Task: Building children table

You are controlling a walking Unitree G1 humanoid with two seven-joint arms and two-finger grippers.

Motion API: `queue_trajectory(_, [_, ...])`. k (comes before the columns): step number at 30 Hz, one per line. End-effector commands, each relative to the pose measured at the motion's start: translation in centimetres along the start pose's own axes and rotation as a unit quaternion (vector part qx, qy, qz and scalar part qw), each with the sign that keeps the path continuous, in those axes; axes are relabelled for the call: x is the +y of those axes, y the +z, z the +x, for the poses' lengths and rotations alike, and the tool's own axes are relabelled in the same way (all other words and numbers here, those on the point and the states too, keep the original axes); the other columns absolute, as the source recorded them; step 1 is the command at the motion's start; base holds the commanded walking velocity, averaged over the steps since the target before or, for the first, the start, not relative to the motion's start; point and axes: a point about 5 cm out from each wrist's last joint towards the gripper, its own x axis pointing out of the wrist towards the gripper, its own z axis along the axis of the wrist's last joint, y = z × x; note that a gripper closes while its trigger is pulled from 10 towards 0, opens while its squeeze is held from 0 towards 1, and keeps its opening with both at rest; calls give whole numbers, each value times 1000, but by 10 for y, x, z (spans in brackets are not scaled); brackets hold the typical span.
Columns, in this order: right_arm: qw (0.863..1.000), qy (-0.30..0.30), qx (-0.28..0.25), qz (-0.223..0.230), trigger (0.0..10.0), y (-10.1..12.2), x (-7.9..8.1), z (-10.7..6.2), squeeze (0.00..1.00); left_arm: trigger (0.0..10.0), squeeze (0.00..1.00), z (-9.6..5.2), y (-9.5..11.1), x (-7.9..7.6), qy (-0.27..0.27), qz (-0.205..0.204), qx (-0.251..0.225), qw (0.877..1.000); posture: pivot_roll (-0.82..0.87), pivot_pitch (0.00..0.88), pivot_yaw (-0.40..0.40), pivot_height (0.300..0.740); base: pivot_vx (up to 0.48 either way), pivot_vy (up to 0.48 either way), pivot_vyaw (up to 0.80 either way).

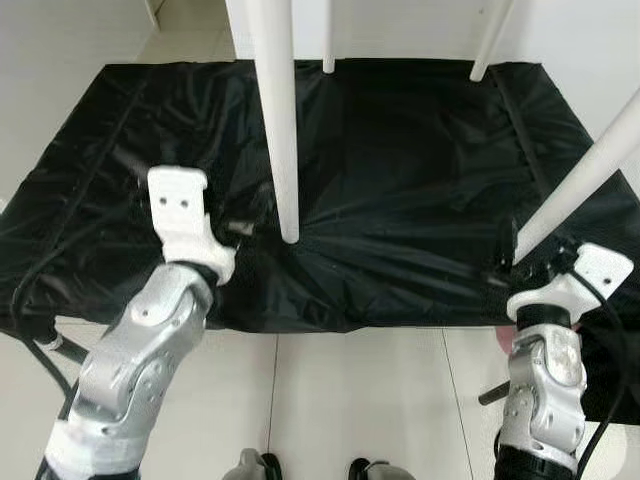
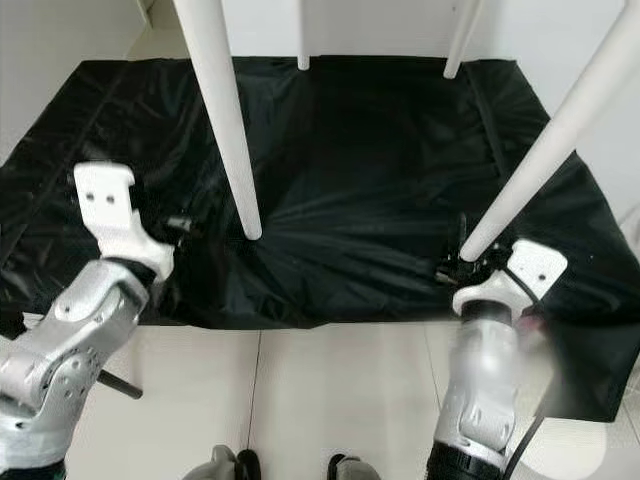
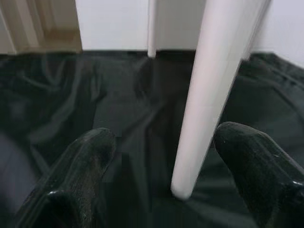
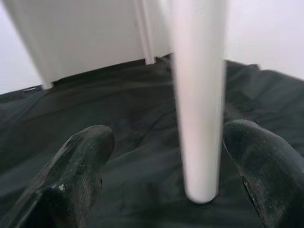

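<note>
Standing on crinkled black sheet [image 1: 400,200], smooth tapered white table legs [image 1: 280,130] sit between both spread-fingered grippers: left gripper [image 3: 161,190], right gripper [image 4: 166,190].

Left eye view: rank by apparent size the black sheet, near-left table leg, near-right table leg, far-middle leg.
1. Black fabric floor sheet, by far largest.
2. Near-left white tapered table leg.
3. Near-right white table leg, slightly shorter, cropped by the frame edge.
4. Far-middle white leg, smallest; distance likely shrinks it.

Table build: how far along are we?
Done: four white legs are on, feet down on the black sheet. In hand: left gripper and right gripper each straddle a near leg, fingers open, not clamped. Left: whether any fastening remains can't be judged; the tabletop is out of frame.
</note>
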Motion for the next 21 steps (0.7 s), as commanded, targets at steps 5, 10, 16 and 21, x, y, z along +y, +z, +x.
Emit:
queue_trajectory(5, [997,74,16,-3,10000,-7,17,-19,0,10000,0,-20,-19,-20,-216,27,36,975,-20,163,36,740,0,0,0])
queue_trajectory(10, [986,164,39,2,10000,-14,31,-30,0,10000,0,-33,-32,-21,-240,51,52,968,-22,164,34,740,0,0,0])
queue_trajectory(16, [950,302,75,-28,10000,-27,41,-48,0,10000,0,-56,-54,-21,-294,105,80,947,-22,165,26,740,0,0,0])
queue_trajectory(21, [915,388,92,-63,10000,-35,45,-65,0,10000,0,-71,-66,-17,-323,140,86,932,-22,167,26,740,0,0,0])
